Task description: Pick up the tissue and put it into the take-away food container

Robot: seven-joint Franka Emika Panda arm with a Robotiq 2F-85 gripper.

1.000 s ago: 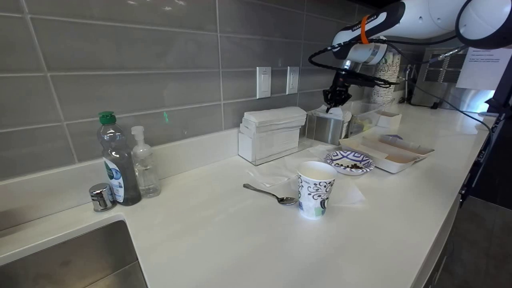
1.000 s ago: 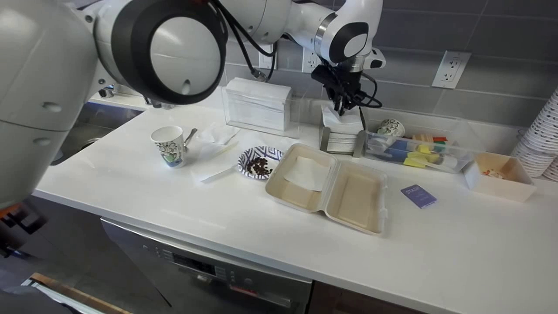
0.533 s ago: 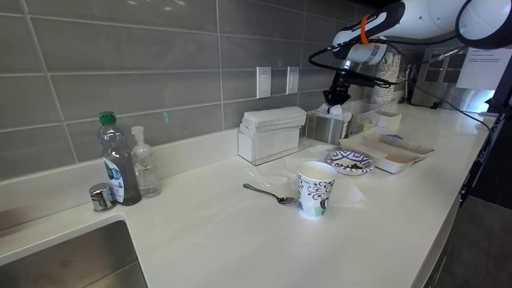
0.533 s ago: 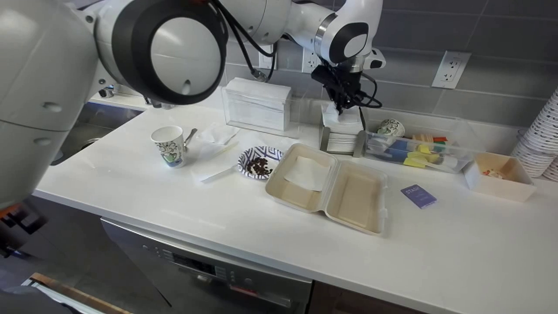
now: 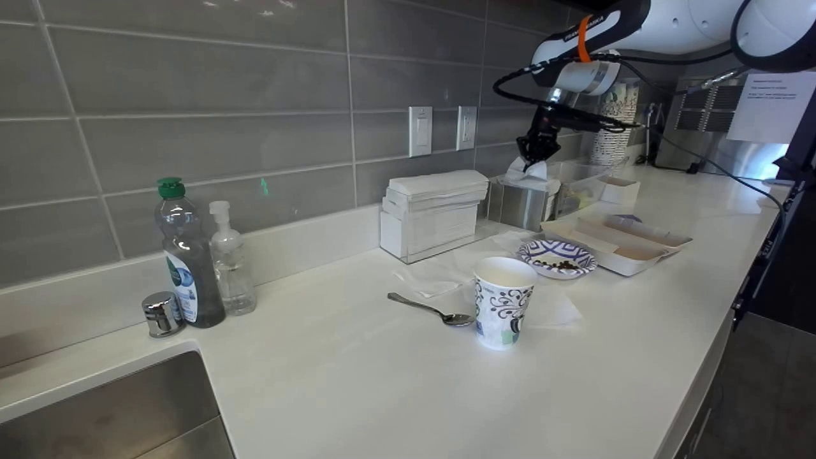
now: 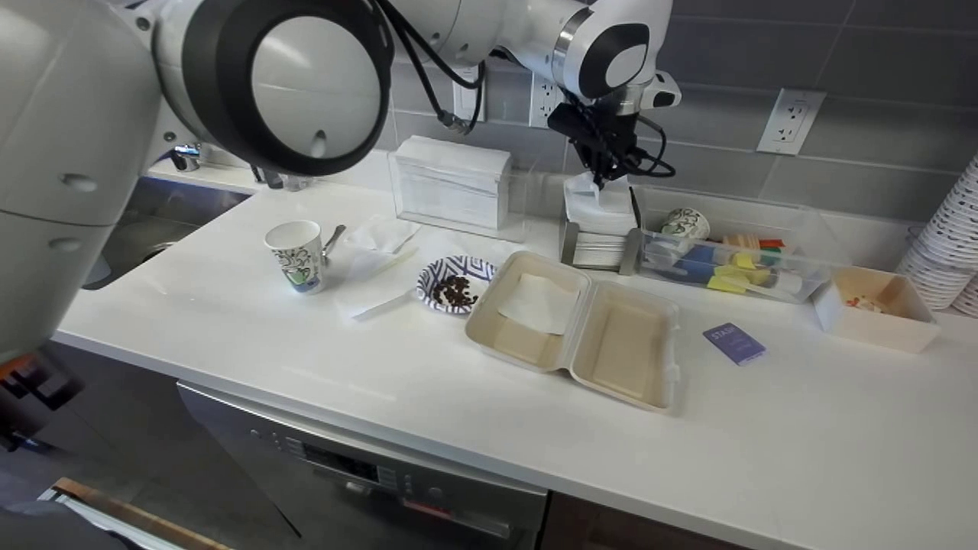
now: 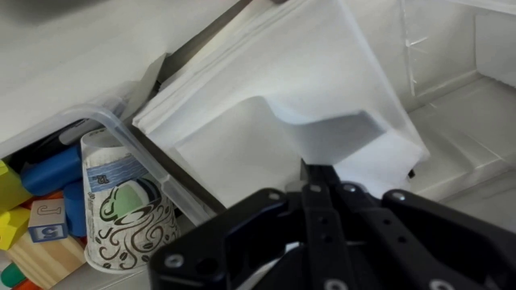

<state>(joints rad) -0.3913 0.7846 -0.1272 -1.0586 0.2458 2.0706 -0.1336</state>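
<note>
In the wrist view, a white tissue (image 7: 330,139) is standing up in a fold; from six o'clock the gripper (image 7: 319,169) is pinching it, jaws pressing together on the paper. In both exterior views this pinch is showing too, the tissue topping a napkin stack (image 6: 600,250). In an exterior view, at six o'clock from the stack, the take-away food container (image 6: 623,340) is lying open on the surface (image 6: 359,344), a patterned plate (image 6: 458,265) sitting beside it at ten o'clock. Only the wrist view is making a lettered block (image 7: 47,219) legible, at eight o'clock.
</note>
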